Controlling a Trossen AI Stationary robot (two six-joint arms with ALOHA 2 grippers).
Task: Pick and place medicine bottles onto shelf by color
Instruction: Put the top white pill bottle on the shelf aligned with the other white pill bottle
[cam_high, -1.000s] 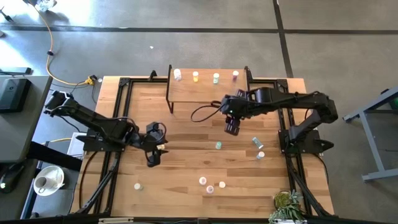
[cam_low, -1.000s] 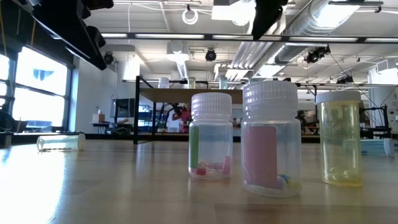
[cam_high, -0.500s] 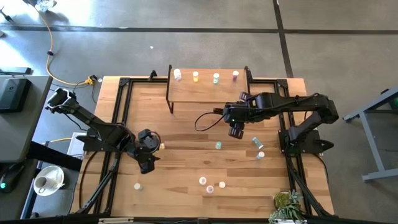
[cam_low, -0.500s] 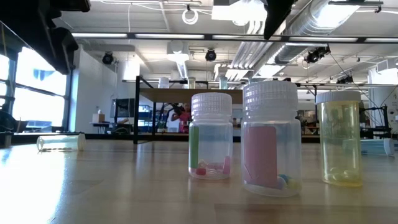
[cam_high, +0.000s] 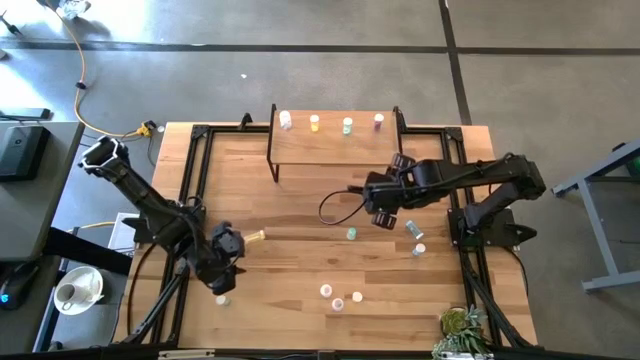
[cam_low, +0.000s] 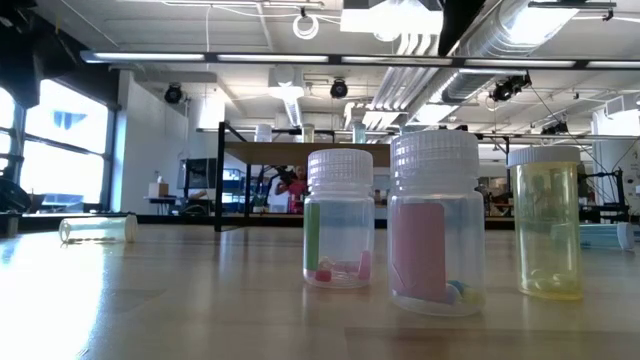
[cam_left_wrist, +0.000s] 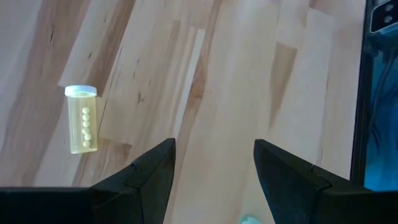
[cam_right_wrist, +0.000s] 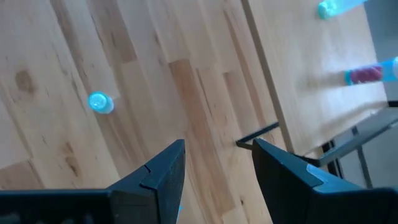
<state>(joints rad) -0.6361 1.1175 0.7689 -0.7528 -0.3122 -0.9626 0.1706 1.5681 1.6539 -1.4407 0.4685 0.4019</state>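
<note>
Wooden table (cam_high: 300, 215) holds loose medicine bottles (cam_high: 340, 296) low in the frame, four sorted on the shelf (cam_high: 335, 150) up top, so my left gripper (cam_high: 222, 272) and right gripper (cam_high: 385, 212) hover spread, empty.

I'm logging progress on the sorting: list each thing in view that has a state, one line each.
left gripper: open, empty, above the table's front left.
right gripper: open, empty, over mid-table.
yellow bottle: lying on its side, capped.
shelf: four bottles upright along its back edge.
green bottle: upright on the table.
front three bottles: upright, capped, still on the table.
</note>
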